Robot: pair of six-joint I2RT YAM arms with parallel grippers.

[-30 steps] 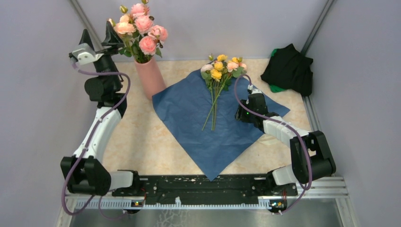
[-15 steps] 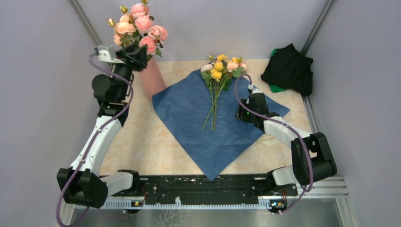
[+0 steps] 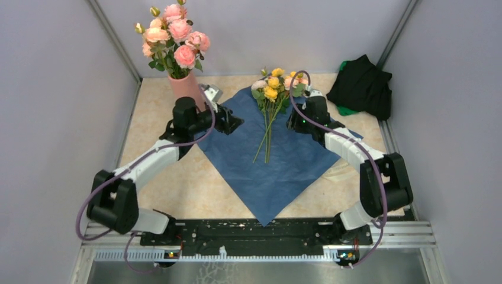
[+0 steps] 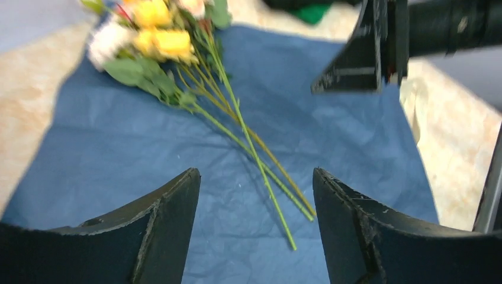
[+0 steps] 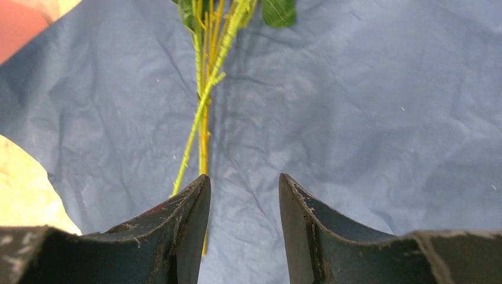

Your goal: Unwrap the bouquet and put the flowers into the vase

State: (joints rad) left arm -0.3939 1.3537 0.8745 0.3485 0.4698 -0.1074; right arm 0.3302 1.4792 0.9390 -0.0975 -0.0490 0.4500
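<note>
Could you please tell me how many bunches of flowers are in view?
2: pink roses standing in the vase, and loose flowers lying on the blue paper.

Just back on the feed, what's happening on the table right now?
The blue paper lies opened flat with the flowers loose on top. None are in the vase yet, which holds pink roses. The left gripper hovers over the paper, fingers open and empty, pointed at the flowers. The right gripper sits low beside them, also open and holding nothing.
</note>
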